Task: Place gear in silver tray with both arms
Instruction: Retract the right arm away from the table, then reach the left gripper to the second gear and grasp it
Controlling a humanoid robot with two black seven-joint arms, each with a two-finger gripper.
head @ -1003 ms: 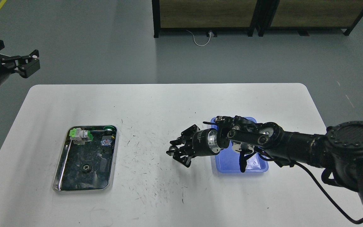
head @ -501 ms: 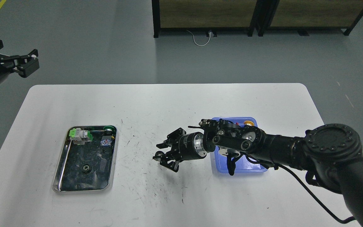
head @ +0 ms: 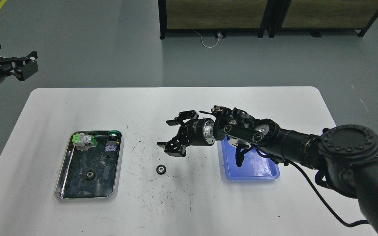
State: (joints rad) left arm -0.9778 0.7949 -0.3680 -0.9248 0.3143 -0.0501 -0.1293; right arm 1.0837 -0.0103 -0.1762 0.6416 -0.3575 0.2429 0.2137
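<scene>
One gear (head: 160, 169) is lying flat on the white table (head: 182, 98), loose, between the silver tray (head: 65, 183) and the blue tray (head: 251, 168), nearer the silver tray's right rim. Second small gear (head: 90, 174) is already sitting inside the silver tray, low in its dark bottom, with green and white parts (head: 83, 139) up at its far end. My right gripper (head: 172, 136) is hovering up and right of the loose gear, fingers spread apart, holding nothing. My left gripper (head: 10, 62) is hanging off past the table's far left corner, well apart from the silver tray, fingers looking parted, empty too.

Judging this as a handover spot: left arm is likely taking the loose gear from here. To do it well, I'm thinking approach from straight above, fingers straddling the gear's rim, closing gently since a flat toothed disc may skid. Then carry low over the silver tray's right rim, release onto bare bottom, clear of the other gear.
</scene>
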